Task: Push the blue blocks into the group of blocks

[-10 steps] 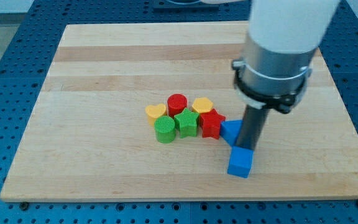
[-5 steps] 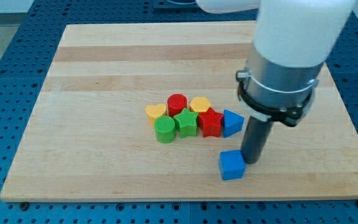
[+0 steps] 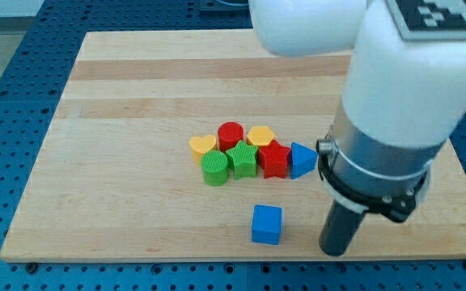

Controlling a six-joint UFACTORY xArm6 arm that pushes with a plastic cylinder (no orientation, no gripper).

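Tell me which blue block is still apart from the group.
The blue cube, alone below the cluster, left of my tip. The blue triangle already touches the red star.

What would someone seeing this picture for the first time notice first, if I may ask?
The bulky white and grey arm fills the view's right, its dark rod ending in my tip near the board's bottom edge. Left of my tip, apart from it, a blue cube sits alone. Above it a tight cluster of red, yellow and green blocks lies mid-board, a blue triangle touching its right end.
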